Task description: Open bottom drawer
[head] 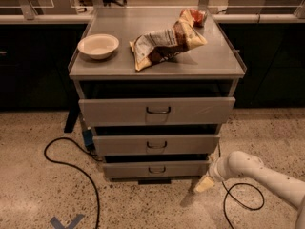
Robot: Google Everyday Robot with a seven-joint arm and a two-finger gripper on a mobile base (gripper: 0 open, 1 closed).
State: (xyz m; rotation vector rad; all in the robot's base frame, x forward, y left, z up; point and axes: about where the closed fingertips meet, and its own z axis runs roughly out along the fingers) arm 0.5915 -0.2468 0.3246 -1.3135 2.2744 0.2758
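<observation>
Claw (205, 184) low over the floor, its grip impossible to tell, bottom drawer (128, 170) just left, apart

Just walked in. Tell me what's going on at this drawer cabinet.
A one-armed robot is set to open the bottom drawer of a grey three-drawer cabinet. Its gripper hangs low near the floor, beside the drawer's right front corner, not on the small handle. A bowl and a chip bag sit on top.
</observation>
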